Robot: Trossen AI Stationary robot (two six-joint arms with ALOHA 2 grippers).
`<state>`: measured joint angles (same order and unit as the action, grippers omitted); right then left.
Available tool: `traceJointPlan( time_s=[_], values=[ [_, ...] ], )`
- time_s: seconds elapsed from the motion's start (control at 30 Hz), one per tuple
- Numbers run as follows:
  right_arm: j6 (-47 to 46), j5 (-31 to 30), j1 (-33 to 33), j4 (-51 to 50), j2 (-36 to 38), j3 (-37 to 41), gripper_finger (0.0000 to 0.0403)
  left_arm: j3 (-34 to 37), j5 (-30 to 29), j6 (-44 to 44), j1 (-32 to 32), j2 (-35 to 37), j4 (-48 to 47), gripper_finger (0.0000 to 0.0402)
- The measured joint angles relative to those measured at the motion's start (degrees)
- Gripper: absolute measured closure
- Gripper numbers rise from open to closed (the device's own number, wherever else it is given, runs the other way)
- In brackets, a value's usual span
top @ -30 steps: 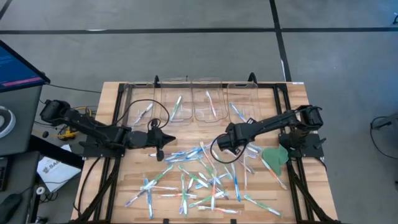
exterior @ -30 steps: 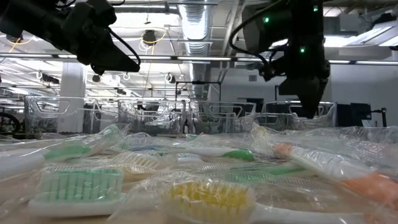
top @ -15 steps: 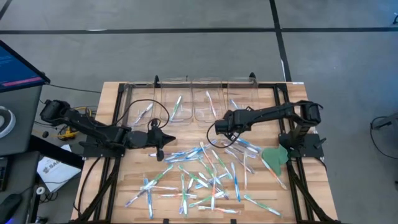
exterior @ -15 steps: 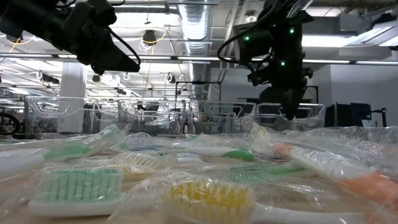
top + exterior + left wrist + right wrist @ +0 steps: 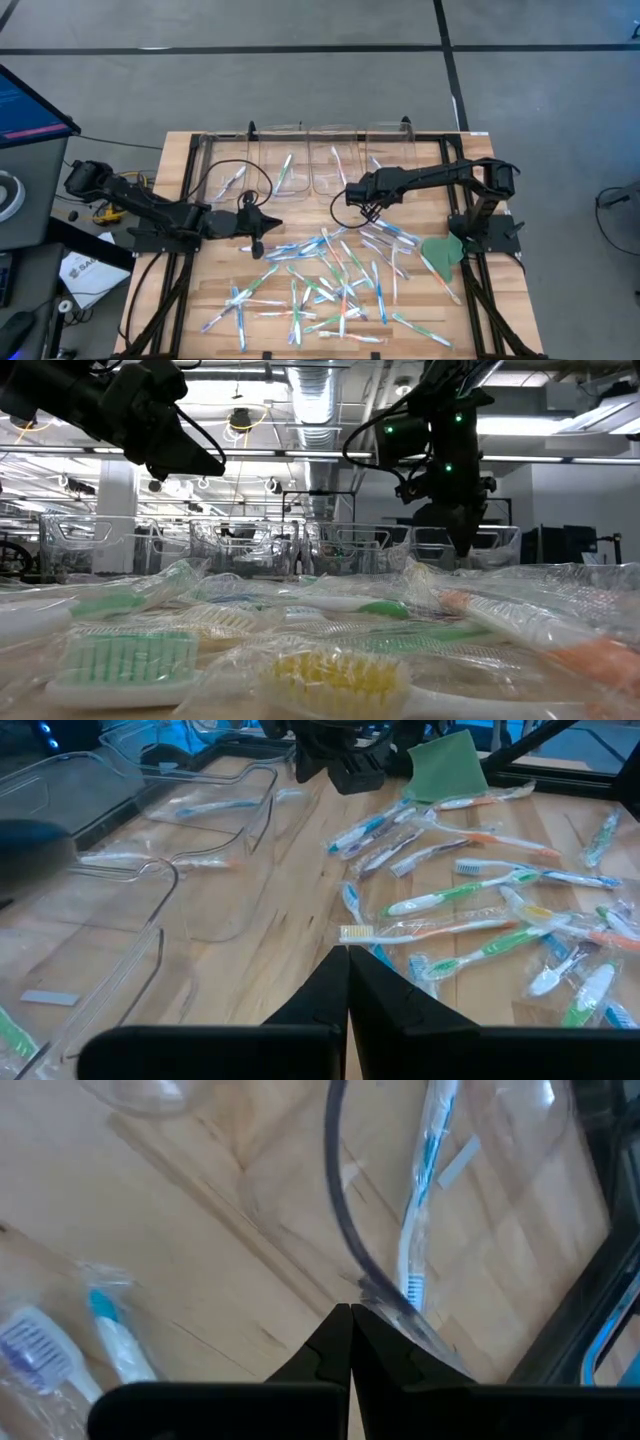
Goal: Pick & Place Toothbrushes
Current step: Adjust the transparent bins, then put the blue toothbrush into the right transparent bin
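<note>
A robotics lab or industrial workshop. A wooden tabletop [image 5: 210,300] stands on a bare grey concrete floor [image 5: 300,90], with a monitor [image 5: 30,105] at left. Overhead run exposed ducts [image 5: 320,400] and strip lights [image 5: 560,425].

The right gripper [image 5: 352,194] hangs closed above bare wood, just short of the clear bins [image 5: 334,160]; ahead of it their thin walls form a low barrier in a row along the table's [image 5: 180,290] far edge. A black cable [image 5: 345,213] loops under its wrist. Behind it the wrapped toothbrushes [image 5: 320,275] lie loosely scattered, leaving many gaps that show the wood. The left gripper [image 5: 262,226], also closed, sits well apart to one side, with open wood between the two. The green sheet [image 5: 441,251] lies near the right arm's base.
</note>
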<state>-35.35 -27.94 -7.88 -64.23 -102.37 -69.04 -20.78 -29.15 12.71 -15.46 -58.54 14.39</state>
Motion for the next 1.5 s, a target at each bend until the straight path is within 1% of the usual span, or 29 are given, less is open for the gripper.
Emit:
traceJointPlan(
  time_s=[0.17, 0.33, 0.53, 0.7, 0.87, 0.93, 1.03, 1.2, 1.27, 1.33, 1.4, 1.5],
  values=[
    [2.1, -2.2, 4.5, 0.5, 0.0, -1.4, 0.0403, 0.0, 0.7, 0.0, 0.0, 0.0, 0.0, 0.0401],
    [1.9, -1.7, 9.7, -0.9, 0.0, -4.1, 0.0403, 0.0, 2.4, 0.0, 0.0, 0.0, 0.0, 0.0401],
    [-3.2, -1.1, 15.0, -9.1, 0.0, -8.2, 0.0403, 0.0, 2.9, 0.0, 0.0, 0.0, -0.1, 0.0401],
    [-4.6, -0.4, 21.4, -14.2, 0.1, -11.7, 0.0403, 0.0, 3.3, 0.0, 0.0, 0.0, -0.5, 0.04],
    [-4.6, 0.7, 26.6, -14.5, 0.1, -11.9, 0.0403, 0.0, 8.4, 0.0, 0.0, 0.0, -0.5, 0.0387],
    [-5.7, 1.7, 27.6, -14.4, 0.1, -11.9, 0.0399, 0.0, 8.9, 0.0, 0.0, 0.0, -0.5, 0.0376],
    [-6.6, 2.2, 28.2, -14.6, 0.1, -11.9, 0.0378, 0.0, 9.1, 0.0, 0.0, 0.0, -0.5, 0.0356],
    [-6.7, 2.7, 28.5, -14.8, 0.1, -11.9, 0.0319, 0.0, 9.1, 0.0, 0.0, 0.0, -0.5, 0.0313],
    [-6.7, 4.3, 28.4, -16.6, 0.1, -11.9, 0.0296, 0.0, 9.1, 0.0, 0.0, 0.0, -0.5, 0.0297],
    [-6.0, 6.9, 28.4, -21.4, 0.1, -11.9, 0.0278, 0.0, 9.1, 0.0, 0.0, 0.0, -0.5, 0.0281],
    [-6.1, 7.3, 28.4, -26.1, 0.1, -11.9, 0.0267, 0.0, 9.1, 0.0, 0.0, 0.0, -0.5, 0.0269],
    [-4.1, 7.4, 28.4, -24.3, 1.6, -11.0, 0.0262, 0.0, 9.1, 0.0, 0.0, 0.0, -0.5, 0.0254]
  ],
)
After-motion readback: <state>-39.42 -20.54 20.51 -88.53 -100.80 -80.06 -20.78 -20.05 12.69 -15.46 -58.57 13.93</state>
